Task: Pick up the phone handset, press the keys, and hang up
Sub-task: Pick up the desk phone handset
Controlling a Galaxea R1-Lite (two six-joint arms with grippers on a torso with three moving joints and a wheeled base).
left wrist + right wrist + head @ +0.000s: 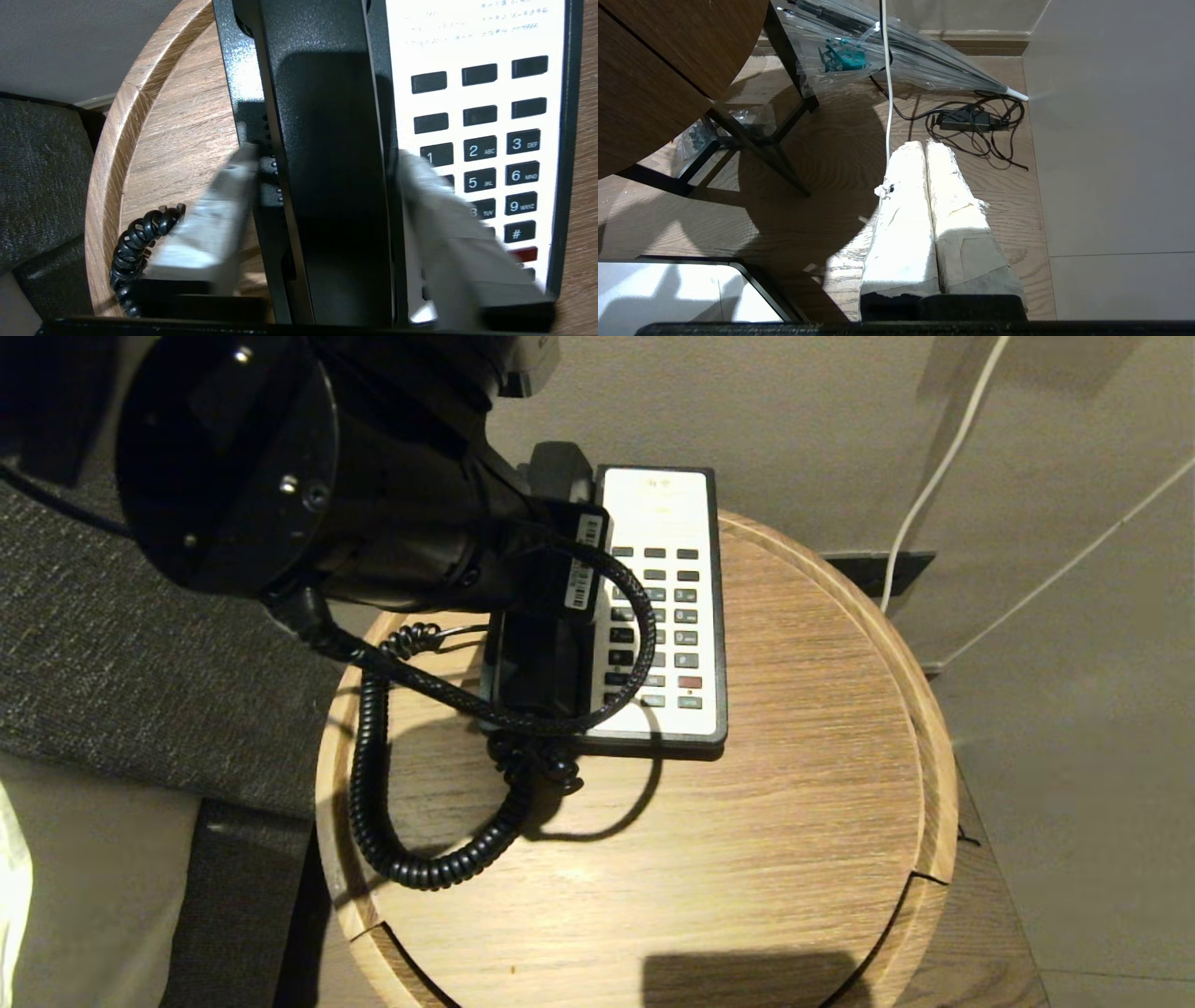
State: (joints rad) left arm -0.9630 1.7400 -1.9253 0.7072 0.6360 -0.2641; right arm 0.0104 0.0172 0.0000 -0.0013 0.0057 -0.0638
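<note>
Standing on a round wooden counter with a raised rim, beside a grey fabric seat and a plain beige wall with white cables running down it: a black-and-white phone base. Lying in the cradle along the base's left side, just beside the keypad: the phone handset, long axis parallel to the base's long side, one rounded end pointing toward the wall, the other toward the counter's middle. Trailing from the near end in a loop over the wood: the black coiled cord.

Reaching in from the upper left over the handset and covering most of it in the head view: the left arm, pointed down. Straddling the handset at mid-length: the left gripper, fingers spread to either side of it, close along its flanks; contact not clear.

Hanging parked above a wood floor near a dark table leg and a tangle of black cable: the right gripper, white padded fingers pressed together on nothing.
</note>
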